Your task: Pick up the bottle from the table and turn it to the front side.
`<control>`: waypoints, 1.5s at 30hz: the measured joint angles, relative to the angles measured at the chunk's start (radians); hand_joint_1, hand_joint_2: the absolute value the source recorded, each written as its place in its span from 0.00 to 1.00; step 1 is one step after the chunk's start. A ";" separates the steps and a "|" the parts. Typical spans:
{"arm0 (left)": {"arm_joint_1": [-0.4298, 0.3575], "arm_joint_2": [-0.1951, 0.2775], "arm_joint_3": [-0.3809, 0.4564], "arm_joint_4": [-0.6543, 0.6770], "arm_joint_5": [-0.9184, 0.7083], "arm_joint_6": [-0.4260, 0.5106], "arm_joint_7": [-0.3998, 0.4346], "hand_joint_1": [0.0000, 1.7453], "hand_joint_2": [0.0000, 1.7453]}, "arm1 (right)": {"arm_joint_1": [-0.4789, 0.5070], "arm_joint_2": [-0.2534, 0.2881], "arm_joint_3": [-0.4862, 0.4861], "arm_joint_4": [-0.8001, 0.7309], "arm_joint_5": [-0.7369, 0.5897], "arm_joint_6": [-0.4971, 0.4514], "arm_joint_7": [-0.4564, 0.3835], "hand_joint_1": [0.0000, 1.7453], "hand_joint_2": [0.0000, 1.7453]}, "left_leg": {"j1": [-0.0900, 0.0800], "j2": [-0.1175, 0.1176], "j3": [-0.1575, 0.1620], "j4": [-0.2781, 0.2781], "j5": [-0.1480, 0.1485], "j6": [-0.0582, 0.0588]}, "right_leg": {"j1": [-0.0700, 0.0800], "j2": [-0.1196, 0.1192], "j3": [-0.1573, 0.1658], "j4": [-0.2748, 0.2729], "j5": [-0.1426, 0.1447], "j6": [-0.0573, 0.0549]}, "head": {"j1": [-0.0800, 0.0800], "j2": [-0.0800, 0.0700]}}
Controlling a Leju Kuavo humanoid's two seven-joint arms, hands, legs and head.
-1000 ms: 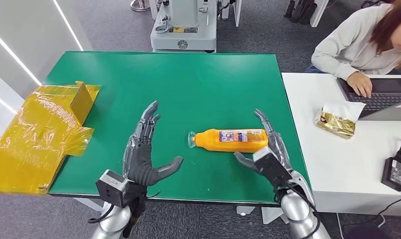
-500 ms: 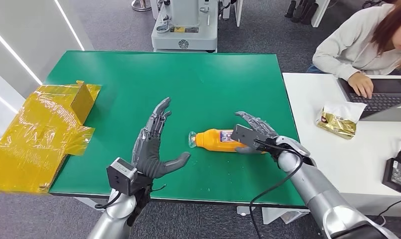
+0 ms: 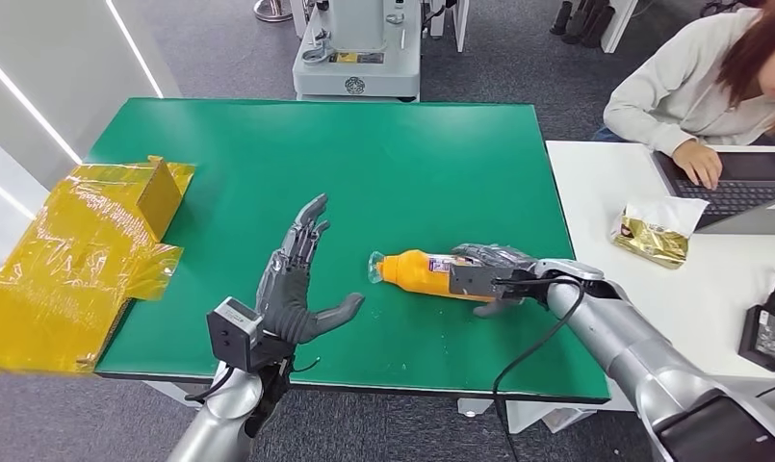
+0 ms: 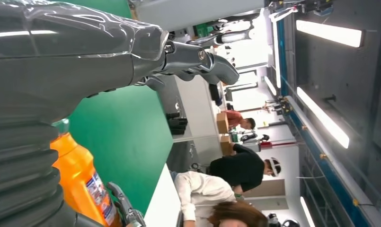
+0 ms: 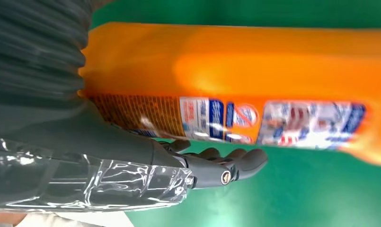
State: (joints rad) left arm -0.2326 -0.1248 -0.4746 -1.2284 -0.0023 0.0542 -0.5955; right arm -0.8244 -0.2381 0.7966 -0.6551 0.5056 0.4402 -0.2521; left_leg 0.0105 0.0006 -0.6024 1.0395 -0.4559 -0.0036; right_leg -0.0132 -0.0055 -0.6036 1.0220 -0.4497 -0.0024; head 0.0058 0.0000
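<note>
Lying on its side on the green table (image 3: pixel 268 154), the orange bottle (image 3: pixel 417 271) points its clear cap toward the left hand (image 3: pixel 292 289), which hovers just beside it with fingers spread, holding nothing. The right hand (image 3: pixel 494 274) wraps over the bottle's far end, grasping it around the label.

bottle (image 3: pixel 424 271) base seemingly under right hand (image 3: pixel 494 271)

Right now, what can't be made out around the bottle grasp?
- Head view: right robot hand covers the orange bottle base; grip closure unclear.
- Right wrist view: bottle label blurred, text unreadable.
- Left wrist view: left robot hand hides the bottle's cap end.
</note>
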 joint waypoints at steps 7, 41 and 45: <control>0.003 0.002 0.000 0.001 0.009 -0.015 0.011 0.00 1.00 | -0.037 -0.063 0.113 -0.020 -0.067 0.052 0.005 0.00 1.00 | 0.000 -0.001 0.000 0.000 0.000 0.000 | 0.000 0.000 0.000 0.000 0.000 0.000 | 0.000 0.000; 0.057 0.003 0.020 -0.027 -0.017 -0.006 0.020 0.00 1.00 | 0.001 -0.065 0.257 -0.023 -0.237 -0.173 -0.054 1.00 1.00 | 0.000 -0.001 0.000 0.000 0.000 0.000 | 0.000 -0.001 0.000 0.000 0.000 0.000 | 0.000 0.000; 0.058 0.005 0.026 -0.036 -0.040 0.026 0.018 0.00 1.00 | 0.138 -0.060 0.130 -0.134 -0.468 -0.173 -0.144 1.00 1.00 | 0.000 -0.002 -0.001 -0.001 0.000 0.000 | 0.001 -0.002 0.000 0.000 0.000 0.000 | 0.000 0.000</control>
State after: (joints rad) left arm -0.1751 -0.1195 -0.4483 -1.2647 -0.0422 0.0803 -0.5774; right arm -0.6864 -0.2979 0.9262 -0.7892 0.0381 0.2676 -0.3957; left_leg 0.0110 -0.0014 -0.6030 1.0390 -0.4561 -0.0036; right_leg -0.0127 -0.0071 -0.6033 1.0222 -0.4501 -0.0024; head 0.0058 0.0000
